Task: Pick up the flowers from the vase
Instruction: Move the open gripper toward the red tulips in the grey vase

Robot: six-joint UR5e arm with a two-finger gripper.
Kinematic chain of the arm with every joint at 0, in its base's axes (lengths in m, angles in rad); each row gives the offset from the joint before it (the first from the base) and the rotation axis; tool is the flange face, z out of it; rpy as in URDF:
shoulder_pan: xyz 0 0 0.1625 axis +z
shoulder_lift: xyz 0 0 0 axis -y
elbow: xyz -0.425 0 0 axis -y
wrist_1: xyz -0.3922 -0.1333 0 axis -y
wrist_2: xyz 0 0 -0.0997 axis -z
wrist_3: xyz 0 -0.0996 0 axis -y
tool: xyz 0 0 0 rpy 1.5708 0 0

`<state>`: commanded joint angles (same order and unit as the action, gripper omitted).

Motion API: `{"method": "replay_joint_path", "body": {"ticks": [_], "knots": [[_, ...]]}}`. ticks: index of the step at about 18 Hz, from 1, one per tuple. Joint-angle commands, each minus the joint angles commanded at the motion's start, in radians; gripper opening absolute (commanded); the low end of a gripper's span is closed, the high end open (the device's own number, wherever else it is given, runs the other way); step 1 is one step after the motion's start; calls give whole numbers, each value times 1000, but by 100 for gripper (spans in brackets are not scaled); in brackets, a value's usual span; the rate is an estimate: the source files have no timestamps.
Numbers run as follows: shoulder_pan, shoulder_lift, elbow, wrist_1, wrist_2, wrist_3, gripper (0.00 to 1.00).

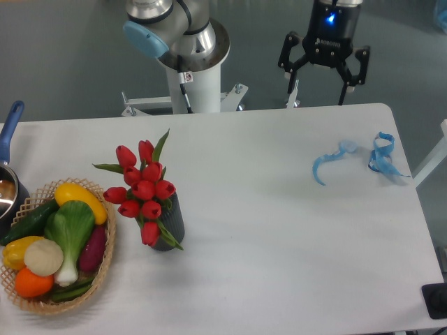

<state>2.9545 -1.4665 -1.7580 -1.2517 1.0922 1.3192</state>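
Overhead, the gripper hangs beyond the far edge of the table, black and angular, a blue light glowing on its body; its two fingers stand spread wide apart with nothing between them. The tabletop is a smooth matte white slab with rounded corners. The flowers sit toward the left of the table, well apart from the gripper: a tight bunch of glossy red tulip buds, oval and closed, with slim pointed green leaves sticking out above, to the left and below right. One bud droops down over the front of the vase. The vase is a small dark grey cylinder with fine vertical ribbing, upright, shorter than the bunch it holds. Just beside it on the left is a wicker basket, round and open-woven, pale tan, holding smooth plastic-looking vegetables: a yellow pepper, a green leafy stalk with white stem, a purple eggplant, a dark cucumber, a pale round piece and an orange one. At the left edge a metal pot with a blue handle is partly cut off. Two curled strips of translucent blue ribbon lie on the right part of the table, near the far right corner.
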Motion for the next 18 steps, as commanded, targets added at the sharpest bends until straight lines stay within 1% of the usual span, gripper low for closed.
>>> {"method": "replay_joint_path", "body": {"ticks": [1,3,5,7,10,12,14,15,17,18], "knots": [[2,3,-6,8,0,3,100],[0,3,-5,44,0,5,100],[0,9,-21,63,0,6,100],[-3,12,-50,69,-2,5,100],[-20,14,-93,110,-5,0,100],[-50,15,-110,114,-9,-6,100],[-72,2,-126,114,-20,-26,100],[-95,-8,-146,120,-28,-43,100],[-141,-37,-153,153,-32,-52,100],[-158,-41,-156,158,-34,-52,100]]}}
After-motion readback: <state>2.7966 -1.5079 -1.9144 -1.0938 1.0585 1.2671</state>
